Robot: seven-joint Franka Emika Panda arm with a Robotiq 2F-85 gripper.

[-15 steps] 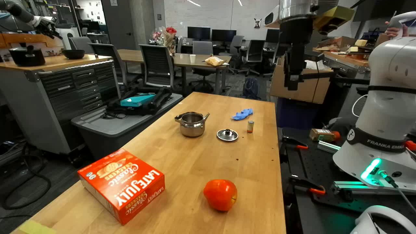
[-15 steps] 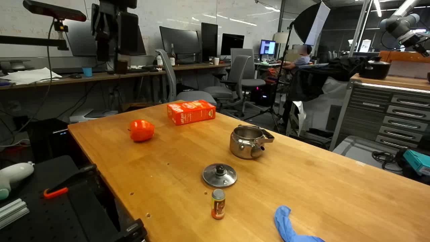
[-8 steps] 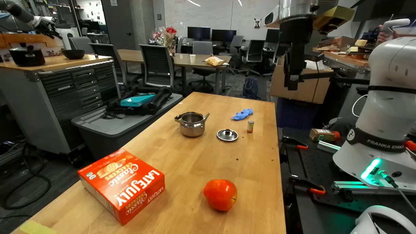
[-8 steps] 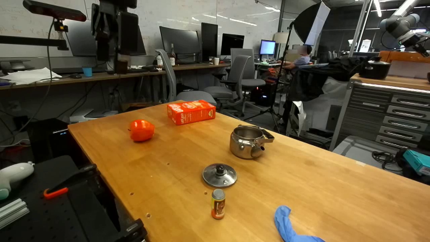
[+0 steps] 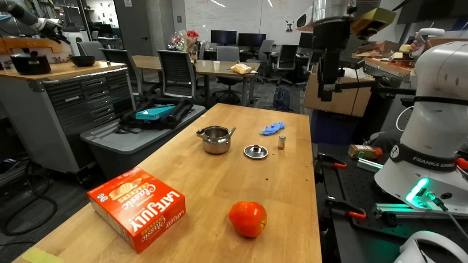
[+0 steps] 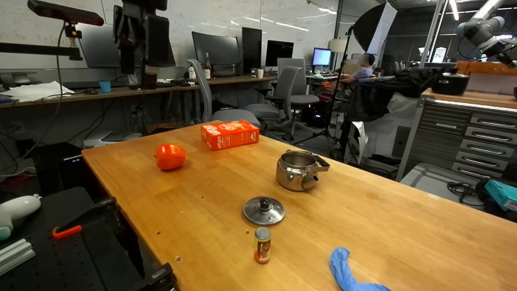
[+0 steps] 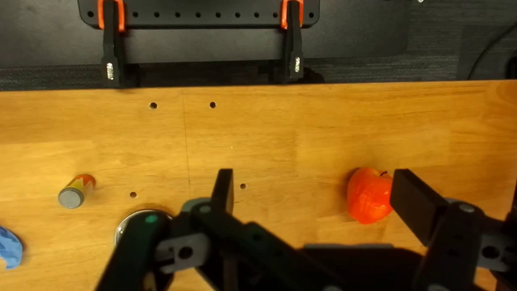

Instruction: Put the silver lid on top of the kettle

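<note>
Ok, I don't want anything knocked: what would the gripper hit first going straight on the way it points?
Likely the tabletop: the gripper points down, and the wrist view shows mostly that between its open fingers. The red fruit appears beside one finger, but depth is unclear.

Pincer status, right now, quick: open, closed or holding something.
Pincer: open, jaws spread wide, holding nothing.
</note>
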